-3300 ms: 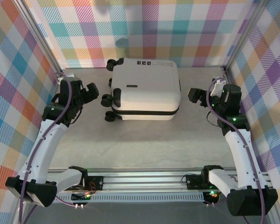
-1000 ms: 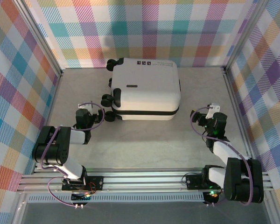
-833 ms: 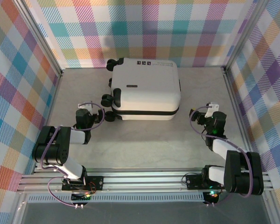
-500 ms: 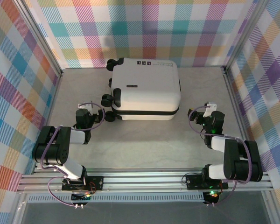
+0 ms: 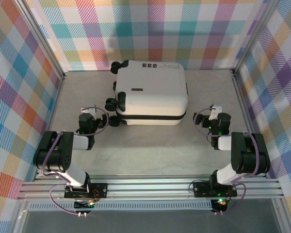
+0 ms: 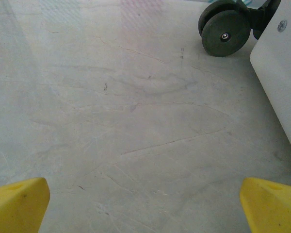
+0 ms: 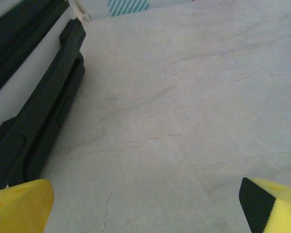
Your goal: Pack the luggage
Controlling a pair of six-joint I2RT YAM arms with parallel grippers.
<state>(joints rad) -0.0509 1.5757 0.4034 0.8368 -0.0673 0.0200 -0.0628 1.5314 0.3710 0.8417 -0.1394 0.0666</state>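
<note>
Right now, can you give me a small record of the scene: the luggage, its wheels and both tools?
luggage: white, shut, lying flat on the table
wheels: black, at its left end
left tool: open, empty, low near the wheels
right tool: open, empty, low beside the luggage's right end

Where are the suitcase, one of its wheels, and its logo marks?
suitcase [image 5: 150,94], top view, middle of white shell
wheel [image 6: 225,35], left wrist view, its hub
logo marks [image 5: 154,65], top view, one of the black marks
</note>
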